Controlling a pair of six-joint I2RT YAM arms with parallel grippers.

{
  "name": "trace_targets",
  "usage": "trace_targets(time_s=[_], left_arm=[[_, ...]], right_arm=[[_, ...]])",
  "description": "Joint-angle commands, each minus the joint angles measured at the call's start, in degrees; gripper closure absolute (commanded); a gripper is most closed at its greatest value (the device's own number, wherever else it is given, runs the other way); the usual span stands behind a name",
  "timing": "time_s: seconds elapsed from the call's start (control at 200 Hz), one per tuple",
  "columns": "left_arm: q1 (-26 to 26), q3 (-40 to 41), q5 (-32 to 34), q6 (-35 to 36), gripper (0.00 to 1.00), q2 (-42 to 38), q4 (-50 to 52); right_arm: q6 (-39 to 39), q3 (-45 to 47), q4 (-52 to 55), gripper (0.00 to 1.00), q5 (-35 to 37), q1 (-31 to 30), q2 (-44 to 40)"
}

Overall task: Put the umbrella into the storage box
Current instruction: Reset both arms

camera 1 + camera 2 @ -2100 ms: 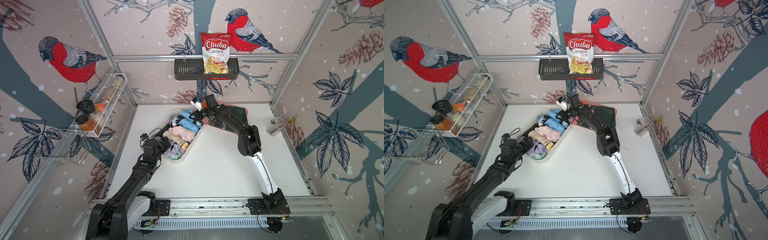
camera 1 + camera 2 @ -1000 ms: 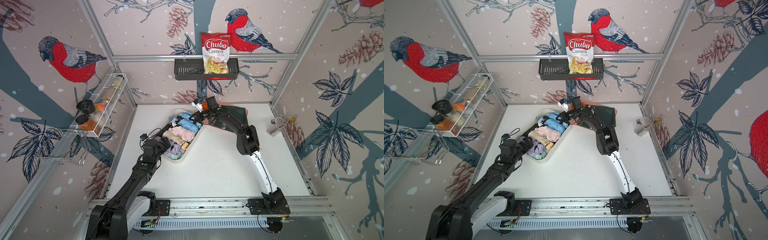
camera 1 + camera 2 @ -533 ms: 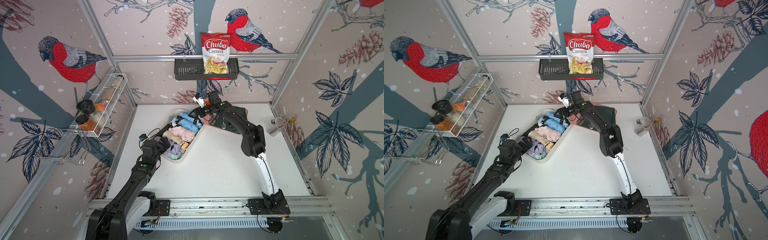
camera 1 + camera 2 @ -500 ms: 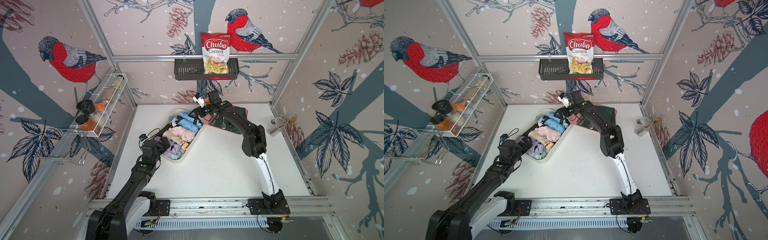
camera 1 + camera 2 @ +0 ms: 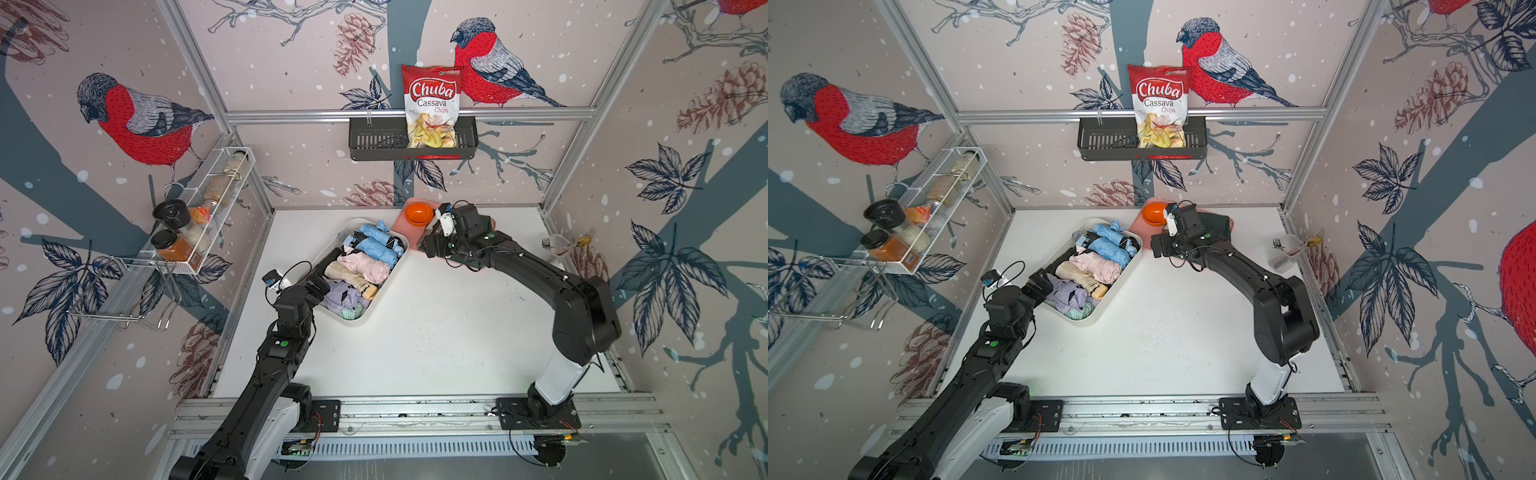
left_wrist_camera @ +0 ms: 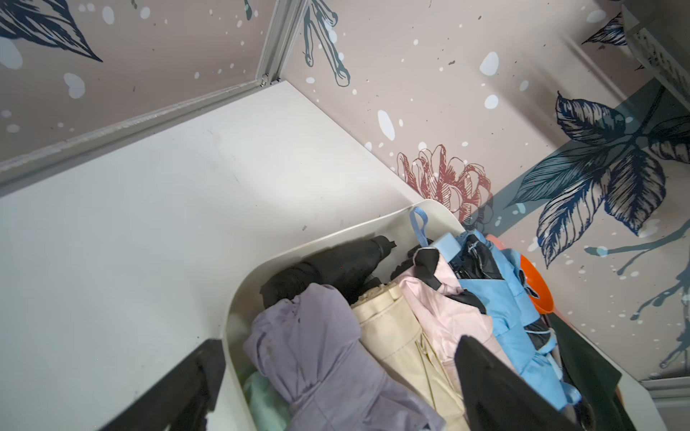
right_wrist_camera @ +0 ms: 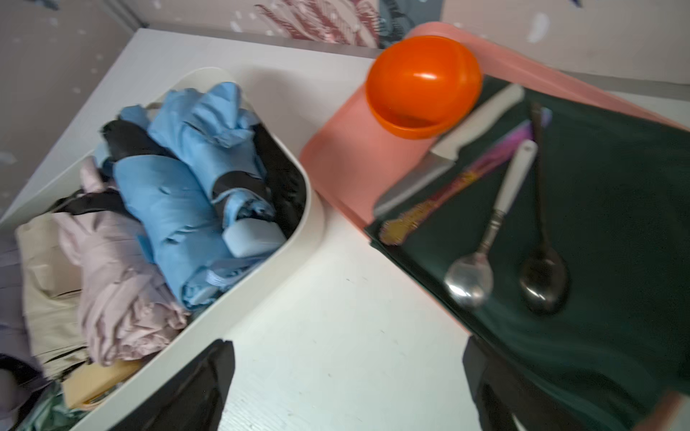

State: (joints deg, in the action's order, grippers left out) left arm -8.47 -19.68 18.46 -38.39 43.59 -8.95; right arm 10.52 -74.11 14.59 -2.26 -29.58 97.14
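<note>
The right jaws stand wide apart and hold nothing. They hang well above the bare desk (image 7: 354, 336) just off the far corner of the storage box (image 7: 316, 227), in the gap between the box and the pink tray (image 7: 343, 160). The tray carries a dark green cloth (image 7: 597, 209), spoons (image 7: 468, 280) and an orange bowl (image 7: 422, 82). From these jaws the nearest umbrella, a light blue umbrella (image 7: 160, 209) with a pale block handle, lies toward the box and already inside its far end. Its long axis runs across the box's width like its neighbours, handle end toward the wall closest to the right jaws. The left jaws are likewise spread and empty, straddling the box's near corner rim. One finger (image 6: 179, 388) is outside over the desk and the other is above the lilac umbrella (image 6: 321, 358). In both top views every umbrella I can find sits within the box walls, and none lies on the desk beside it. The right jaws are nearer the far-end umbrellas and the left jaws nearer the near-end ones, so the coming move looks like a retreat away from the box, not another grasp.
</note>
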Motion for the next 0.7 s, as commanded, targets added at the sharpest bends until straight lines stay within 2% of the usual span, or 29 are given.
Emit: trace_targets(time_s=[0.0, 0.09, 0.33, 0.42, 0.565, 0.695], left_arm=[[0.0, 1.8, 5.1, 5.1, 0.00, 0.1, -8.6], [0.0, 2.7, 7.3, 9.0, 0.00, 1.6, -12.7], [0.1, 5.4, 9.5, 20.3, 0.00, 8.1, -25.9], [0.7, 5.2, 9.5, 24.7, 0.00, 11.1, -30.0], [3.6, 2.9, 7.1, 26.6, 0.00, 16.5, -33.1], [4.2, 1.6, 4.7, 30.2, 0.00, 21.2, -37.4]], right_arm=[[4.9, 9.0, -9.9, 0.00, 11.8, 1.0, -6.3], [7.1, 17.5, -13.7, 0.00, 19.0, 2.0, -12.3], [10.3, 35.1, -22.1, 0.00, 28.1, 7.4, -27.0], [11.8, 38.4, -22.6, 0.00, 29.1, 11.1, -29.7], [12.2, 42.3, -24.1, 0.00, 30.8, 17.0, -31.6], [10.9, 46.2, -28.5, 0.00, 29.6, 22.2, -32.1]])
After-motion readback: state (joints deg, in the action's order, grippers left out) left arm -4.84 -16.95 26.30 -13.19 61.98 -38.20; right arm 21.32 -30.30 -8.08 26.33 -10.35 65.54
